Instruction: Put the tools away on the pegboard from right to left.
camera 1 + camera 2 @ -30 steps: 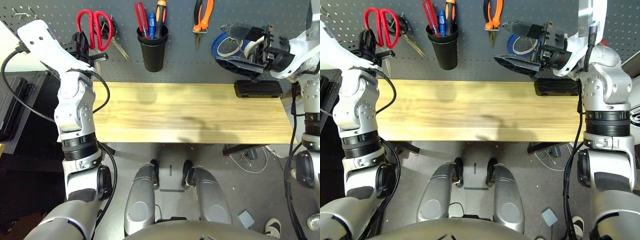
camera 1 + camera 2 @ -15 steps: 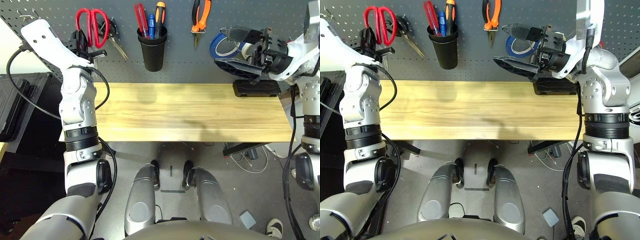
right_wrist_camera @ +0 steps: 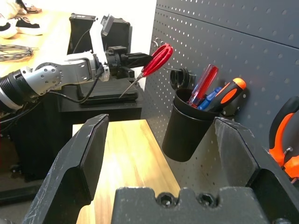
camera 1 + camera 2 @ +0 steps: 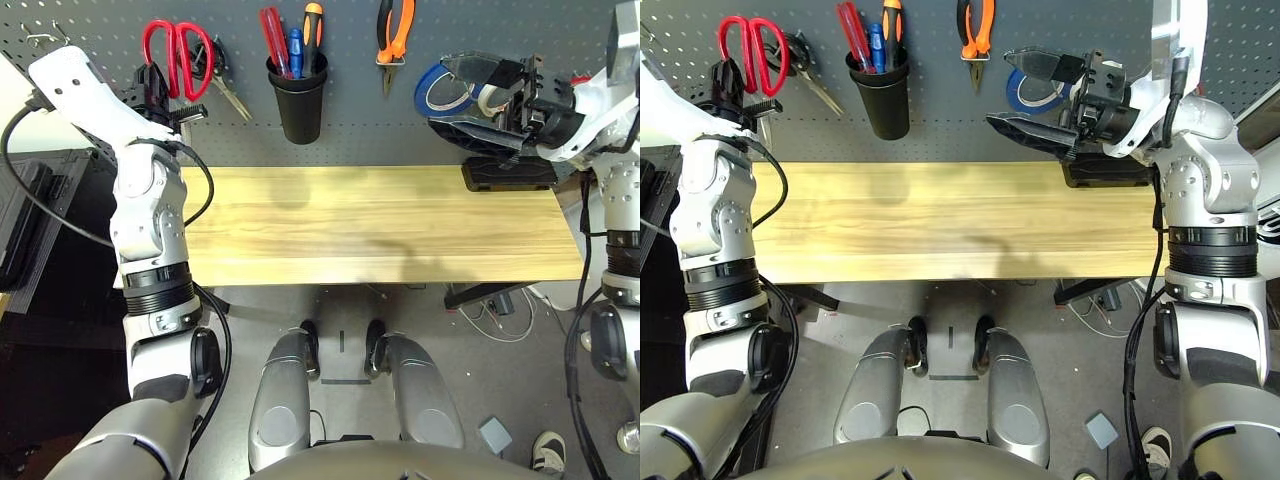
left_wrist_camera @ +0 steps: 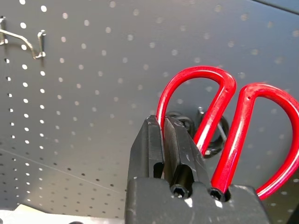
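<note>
A: Where are the red-handled steel scissors [image 4: 176, 52]?

B: At the upper left corner of the dark grey perforated pegboard [image 4: 100, 30], handles up. The left gripper [image 5: 164, 140] is pressed together on one of their handle loops, with the blades pointing down. The red-handled screwdriver [image 4: 272, 32] stands in the black cup holder [image 4: 298, 92], and the orange-and-black needle-nose pliers [image 4: 391, 40] hang to its right.

A: How will the scissors handle?

B: Probably light and stiff, with smooth loops that could slip. The pivot looks like the steadiest place to hold.

A: And the other arm?

B: The right gripper [image 3: 166, 158] has its fingers wide apart and holds nothing, near the board's right edge.

A: Do the views differ?

B: The left wrist view shows a black-handled pair [image 5: 205, 133] behind the red loops and a bare metal hook [image 5: 21, 42]. The head views show the bare wooden tabletop [image 4: 380, 225].
</note>
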